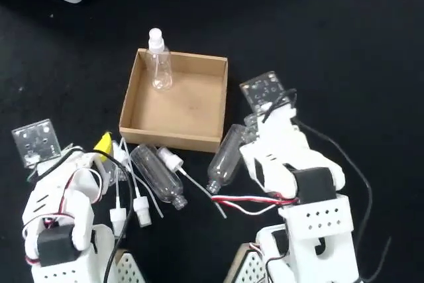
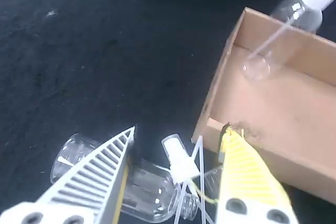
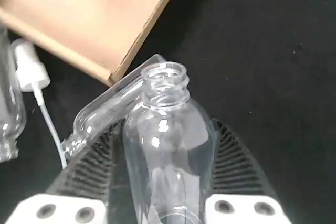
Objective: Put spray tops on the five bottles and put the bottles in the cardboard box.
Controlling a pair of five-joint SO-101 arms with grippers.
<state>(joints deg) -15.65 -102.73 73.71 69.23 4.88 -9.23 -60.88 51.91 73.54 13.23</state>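
The cardboard box stands mid-table, and a capped bottle leans on its far wall. My right gripper is shut on an open-necked clear bottle beside the box's front right corner. A second uncapped bottle lies on the table just under it. My left gripper hangs open by the box's front left corner, above a loose spray top and a lying bottle. That bottle lies in front of the box.
Loose spray tops with long white tubes are scattered in front of the box between the arms. The black table is open behind and to the right of the box. Red and white cables run by the right arm.
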